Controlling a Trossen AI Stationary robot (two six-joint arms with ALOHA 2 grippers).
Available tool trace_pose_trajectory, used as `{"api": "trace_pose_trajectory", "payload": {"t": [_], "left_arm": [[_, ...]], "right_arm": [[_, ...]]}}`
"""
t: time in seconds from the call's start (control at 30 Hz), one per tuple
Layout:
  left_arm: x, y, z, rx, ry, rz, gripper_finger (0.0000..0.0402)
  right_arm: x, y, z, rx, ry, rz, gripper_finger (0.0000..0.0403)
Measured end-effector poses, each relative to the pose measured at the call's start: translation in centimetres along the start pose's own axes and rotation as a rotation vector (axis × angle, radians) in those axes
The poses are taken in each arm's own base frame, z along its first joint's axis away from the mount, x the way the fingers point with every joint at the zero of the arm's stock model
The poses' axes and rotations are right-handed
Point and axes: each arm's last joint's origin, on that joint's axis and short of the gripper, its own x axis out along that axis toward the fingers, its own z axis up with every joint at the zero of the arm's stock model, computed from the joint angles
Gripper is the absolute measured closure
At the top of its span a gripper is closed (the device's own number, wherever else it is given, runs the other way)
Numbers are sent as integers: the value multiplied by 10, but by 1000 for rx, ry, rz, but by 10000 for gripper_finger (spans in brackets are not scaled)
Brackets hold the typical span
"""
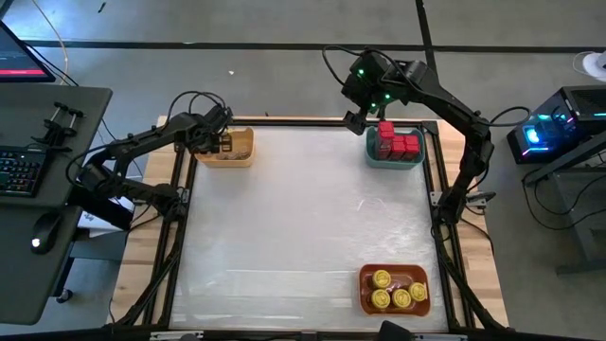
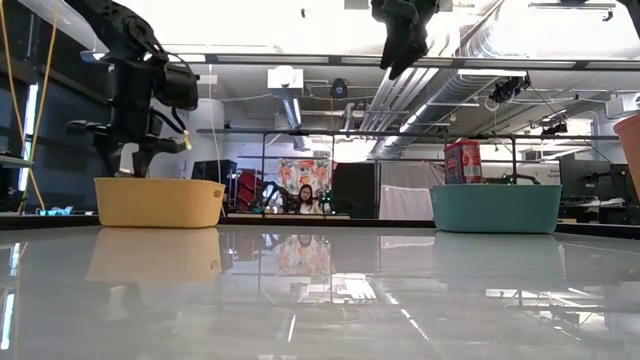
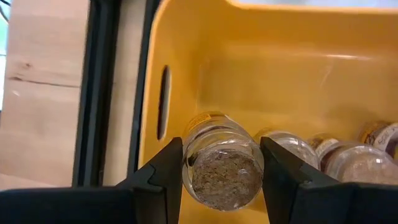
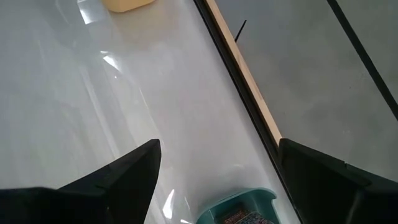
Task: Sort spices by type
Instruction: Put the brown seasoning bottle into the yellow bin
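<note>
My left gripper (image 3: 221, 149) hangs over the yellow bin (image 1: 239, 152) at the table's far left and is shut on a clear round jar of brown spice (image 3: 224, 177). More such jars (image 3: 348, 158) lie on the bin's floor beside it. Red tins (image 1: 398, 142) stand in the teal bin (image 1: 395, 161) at the far right. Yellow-lidded jars (image 1: 393, 289) sit in the orange bin (image 1: 421, 305) at the near right. My right gripper (image 1: 363, 116) hangs open, high above the table beside the teal bin, holding nothing. My left gripper pinches the jar's round glass wall (image 3: 188, 158) between its two fingers, near the end that faces the wrist. The fingers slant steeply down into the bin. The jar lies along them, its labelled far end (image 3: 200, 119) toward the bin floor; whether it touches there I cannot tell.
The black frame rail (image 1: 185, 189) runs along the table's left edge, close to the yellow bin. The white tabletop (image 1: 303, 218) lies open between the three bins. A person (image 2: 305, 198) sits far back in the room behind the table.
</note>
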Motion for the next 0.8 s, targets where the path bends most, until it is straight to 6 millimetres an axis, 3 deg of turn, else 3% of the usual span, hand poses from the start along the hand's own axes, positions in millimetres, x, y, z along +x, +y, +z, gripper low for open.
{"api": "trace_pose_trajectory", "payload": {"t": [0.37,0.57,0.8], "left_arm": [[2,4,1,5,58,-33,269],[3,6,-1,11,94,-23,193],[4,5,-1,7,87,-30,178]], "right_arm": [[0,0,1,-10,-10,2,82],[0,0,1,-11,-10,3,82],[0,0,1,-6,-13,2,82]]}}
